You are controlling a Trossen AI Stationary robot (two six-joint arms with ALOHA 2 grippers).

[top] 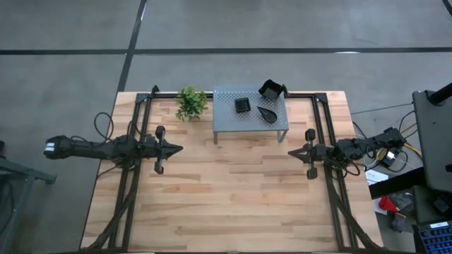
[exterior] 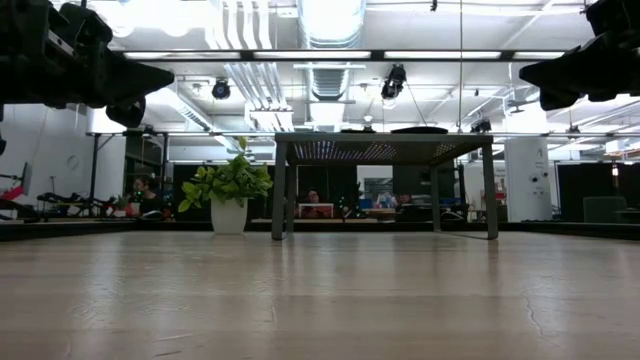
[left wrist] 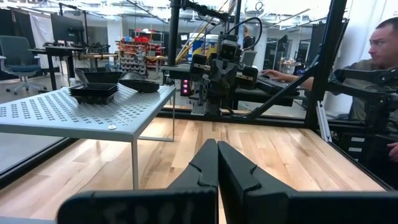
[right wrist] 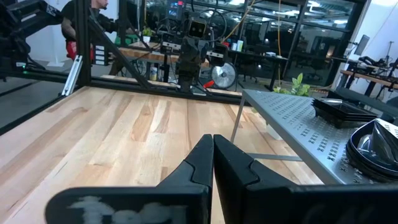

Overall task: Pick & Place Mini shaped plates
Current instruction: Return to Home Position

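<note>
Three piles of mini shaped plates, all black, sit on the grey perforated shelf (top: 227, 121). They are flat squares (top: 242, 106), teardrop ones (top: 267, 113) and a deeper square one (top: 272, 89) at the shelf's far right corner. In the left wrist view they show as the squares (left wrist: 93, 92) and the teardrops (left wrist: 140, 83). In the right wrist view they show as the squares (right wrist: 341, 111) and the teardrops (right wrist: 373, 146). My left gripper (top: 181, 148) (left wrist: 217, 163) hovers shut, level, left of the shelf. My right gripper (top: 289, 151) (right wrist: 212, 155) hovers shut, level, right of it. Both point toward the table's middle.
A small green plant (top: 191, 104) in a white pot (exterior: 228, 215) stands left of the shelf at the far edge. Bare wooden tabletop (top: 233, 197) lies between and in front of the arms. People (left wrist: 379, 56) sit beyond the table.
</note>
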